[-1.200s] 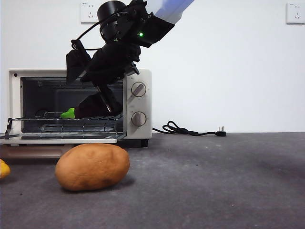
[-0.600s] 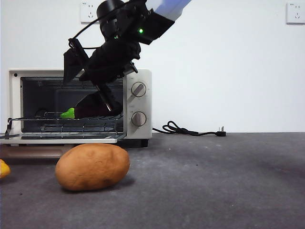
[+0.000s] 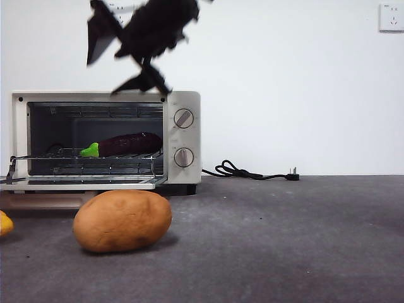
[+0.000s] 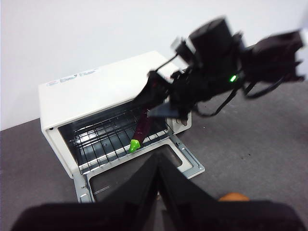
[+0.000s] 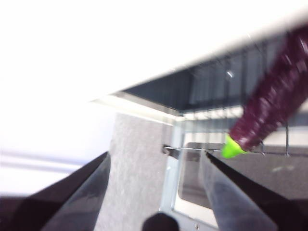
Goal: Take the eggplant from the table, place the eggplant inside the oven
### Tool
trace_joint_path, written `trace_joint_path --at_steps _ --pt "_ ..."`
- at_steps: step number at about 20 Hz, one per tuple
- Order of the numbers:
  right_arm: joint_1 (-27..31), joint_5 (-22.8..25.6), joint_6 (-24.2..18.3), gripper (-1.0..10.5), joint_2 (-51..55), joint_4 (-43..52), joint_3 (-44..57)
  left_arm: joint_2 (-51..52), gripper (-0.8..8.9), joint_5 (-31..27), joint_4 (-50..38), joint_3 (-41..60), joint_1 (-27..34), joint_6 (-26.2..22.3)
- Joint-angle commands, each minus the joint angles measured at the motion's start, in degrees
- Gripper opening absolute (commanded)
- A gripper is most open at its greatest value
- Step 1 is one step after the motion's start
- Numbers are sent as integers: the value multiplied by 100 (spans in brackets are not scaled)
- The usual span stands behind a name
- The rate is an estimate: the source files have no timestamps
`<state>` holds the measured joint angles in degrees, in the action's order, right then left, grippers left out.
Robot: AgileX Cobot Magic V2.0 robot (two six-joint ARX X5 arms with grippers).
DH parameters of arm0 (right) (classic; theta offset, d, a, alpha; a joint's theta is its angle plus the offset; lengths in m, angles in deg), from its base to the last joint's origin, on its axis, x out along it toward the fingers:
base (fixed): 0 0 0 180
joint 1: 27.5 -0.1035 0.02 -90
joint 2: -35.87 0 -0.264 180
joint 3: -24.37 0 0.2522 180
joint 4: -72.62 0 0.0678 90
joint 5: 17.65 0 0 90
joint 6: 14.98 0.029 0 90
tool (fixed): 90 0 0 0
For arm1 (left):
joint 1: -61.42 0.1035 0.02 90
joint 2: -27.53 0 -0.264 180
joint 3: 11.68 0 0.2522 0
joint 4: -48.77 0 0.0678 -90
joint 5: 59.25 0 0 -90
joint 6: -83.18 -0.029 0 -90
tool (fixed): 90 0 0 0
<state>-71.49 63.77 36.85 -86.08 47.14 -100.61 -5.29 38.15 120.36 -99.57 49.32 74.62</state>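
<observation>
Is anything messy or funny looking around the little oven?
Nothing is broken or spilled. The eggplant lies on the wire rack inside the oven, whose door hangs open. A potato sits on the table in front. The right claw is open above the oven.

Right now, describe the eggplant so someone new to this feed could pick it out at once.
Find the cream-white toaster oven with its glass door folded down, behind the fat brown potato. Inside, on the wire rack, lies the long dark purple eggplant, free of the right gripper above the oven. Its bright green stem cap and slim shape set it apart from the round potato.
</observation>
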Motion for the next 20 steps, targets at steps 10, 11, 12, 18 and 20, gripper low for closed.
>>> trace_joint_path --at_steps 10,11,12,18,20 --pt "-24 26 -3257 316 1742 -1923 -17 -122 -5 -17 -52 42 -26 -63" --pt "-24 26 -3410 315 1860 -2068 -17 -131 -5 -15 -55 42 -28 -63" --pt "-24 31 -3554 315 1996 -2243 -17 -151 -5 -15 -63 42 -28 -63" --pt "-24 50 -4159 314 2645 -3353 -17 -212 -5 -17 -94 42 -26 -61" --pt "-24 70 -4378 313 2828 -3735 -17 -238 -5 -20 -94 42 -26 -61"
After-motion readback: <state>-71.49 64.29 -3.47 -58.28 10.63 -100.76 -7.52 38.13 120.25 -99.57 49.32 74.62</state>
